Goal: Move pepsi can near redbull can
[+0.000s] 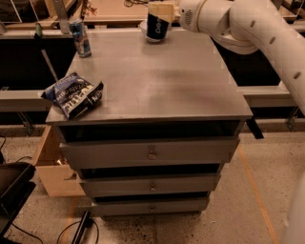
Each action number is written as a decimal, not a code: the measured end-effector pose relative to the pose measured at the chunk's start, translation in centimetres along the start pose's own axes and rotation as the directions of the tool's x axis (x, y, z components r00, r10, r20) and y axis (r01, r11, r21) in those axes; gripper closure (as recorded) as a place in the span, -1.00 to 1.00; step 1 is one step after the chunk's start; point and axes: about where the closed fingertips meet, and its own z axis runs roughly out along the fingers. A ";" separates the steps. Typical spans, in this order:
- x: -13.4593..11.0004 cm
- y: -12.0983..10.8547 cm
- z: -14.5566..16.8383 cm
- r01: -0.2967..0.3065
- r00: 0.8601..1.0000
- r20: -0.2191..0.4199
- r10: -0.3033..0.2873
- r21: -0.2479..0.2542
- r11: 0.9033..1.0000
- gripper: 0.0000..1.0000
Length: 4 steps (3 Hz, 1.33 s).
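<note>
Gripper (161, 10): at the far edge of the drawer cabinet (157, 81), clamped round the upper part of the pepsi can (156, 26); its top is cut off by the frame.
Pepsi can: upright, silver top hidden by the fingers; whether its base touches the surface, I can't tell.
White bowl (142, 27): mostly hidden behind that can.
Redbull can (81, 39): upright at the far left corner, well apart.
Chip bag (74, 94): front left edge, print unreadable.

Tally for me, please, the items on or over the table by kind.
Cans: 2 (pepsi can, held by the gripper at the far edge of the table; redbull can, far left corner)
Bags: 1 (chip bag)
Bowls: 1 (white bowl)
Total: 4
</note>
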 end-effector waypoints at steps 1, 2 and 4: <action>0.4 1.8 9.8 -0.061 0.998 -0.021 0.060 -0.054 0.997 1.00; 0.5 1.8 10.0 -0.059 0.998 -0.021 0.058 -0.058 0.997 1.00; 3.3 2.7 16.4 0.020 0.998 -0.058 -0.028 -0.133 0.991 1.00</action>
